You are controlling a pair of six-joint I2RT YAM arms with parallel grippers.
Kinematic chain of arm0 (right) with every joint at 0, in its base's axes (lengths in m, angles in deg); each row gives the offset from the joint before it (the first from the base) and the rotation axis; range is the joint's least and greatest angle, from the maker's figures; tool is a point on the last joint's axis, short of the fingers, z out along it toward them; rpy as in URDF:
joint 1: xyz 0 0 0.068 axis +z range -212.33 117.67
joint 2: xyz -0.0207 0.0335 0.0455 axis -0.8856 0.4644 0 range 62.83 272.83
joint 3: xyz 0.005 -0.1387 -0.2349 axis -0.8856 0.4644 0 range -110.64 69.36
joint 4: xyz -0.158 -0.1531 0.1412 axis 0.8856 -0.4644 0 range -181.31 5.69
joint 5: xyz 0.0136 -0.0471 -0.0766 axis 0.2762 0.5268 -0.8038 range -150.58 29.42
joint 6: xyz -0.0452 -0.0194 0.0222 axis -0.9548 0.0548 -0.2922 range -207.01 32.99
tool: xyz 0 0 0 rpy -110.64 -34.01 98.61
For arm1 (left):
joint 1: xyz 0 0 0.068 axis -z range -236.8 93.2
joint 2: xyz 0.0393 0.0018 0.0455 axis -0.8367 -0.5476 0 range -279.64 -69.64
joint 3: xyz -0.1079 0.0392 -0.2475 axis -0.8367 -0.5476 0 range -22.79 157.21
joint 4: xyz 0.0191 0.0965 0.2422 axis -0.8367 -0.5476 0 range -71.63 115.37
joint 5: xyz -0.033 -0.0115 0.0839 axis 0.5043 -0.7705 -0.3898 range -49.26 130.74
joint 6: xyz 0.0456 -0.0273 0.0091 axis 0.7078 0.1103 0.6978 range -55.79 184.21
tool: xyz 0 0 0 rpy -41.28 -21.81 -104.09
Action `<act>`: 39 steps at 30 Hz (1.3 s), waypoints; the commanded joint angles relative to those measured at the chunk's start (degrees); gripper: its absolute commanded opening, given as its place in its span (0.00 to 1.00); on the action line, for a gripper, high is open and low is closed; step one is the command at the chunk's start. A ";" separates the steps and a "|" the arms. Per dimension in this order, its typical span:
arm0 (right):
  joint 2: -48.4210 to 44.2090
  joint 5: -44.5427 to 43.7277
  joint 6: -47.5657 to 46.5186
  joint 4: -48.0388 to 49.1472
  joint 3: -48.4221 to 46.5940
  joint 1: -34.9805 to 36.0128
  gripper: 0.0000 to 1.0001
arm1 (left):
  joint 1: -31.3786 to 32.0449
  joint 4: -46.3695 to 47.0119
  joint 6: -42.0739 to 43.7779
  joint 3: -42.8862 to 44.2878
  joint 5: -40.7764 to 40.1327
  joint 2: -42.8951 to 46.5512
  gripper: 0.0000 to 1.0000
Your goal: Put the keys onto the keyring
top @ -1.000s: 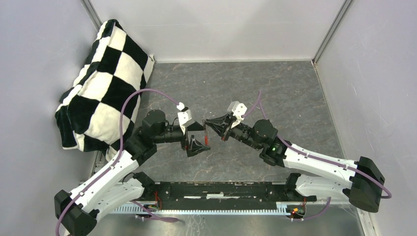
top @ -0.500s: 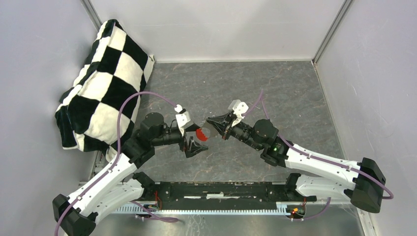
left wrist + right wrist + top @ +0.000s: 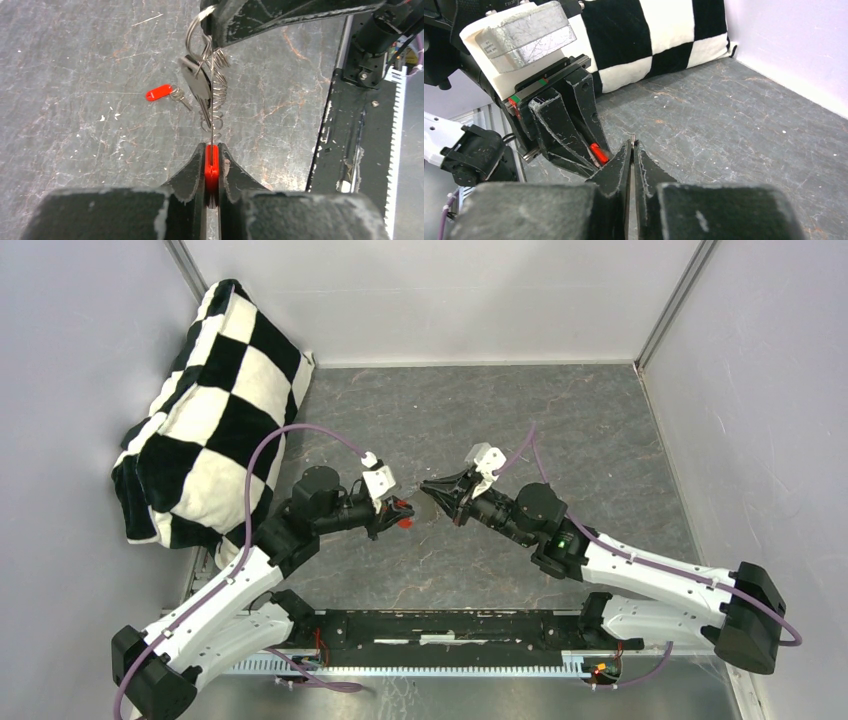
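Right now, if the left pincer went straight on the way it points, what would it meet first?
The keyring that the left pincer grips, with a key hanging on it; just beyond, the right pincer holding the ring's far end. Depth is hard to judge.

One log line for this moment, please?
left jaws: shut on keyring, red end | right jaws: shut on keyring | dark key: hanging from keyring | red-headed key: on table
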 commanded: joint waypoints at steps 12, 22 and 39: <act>-4.92 6.60 4.33 -18.57 -9.32 -3.45 0.78 | 0.12 -1.28 49.20 1.82 -1.50 3.07 0.16; -5.27 12.65 18.87 -24.81 -8.71 -16.23 0.83 | 0.12 5.12 97.27 -10.71 7.95 14.10 0.18; 6.04 37.53 53.34 22.59 8.94 -22.51 0.69 | 0.17 5.58 119.54 -12.89 13.19 16.42 0.03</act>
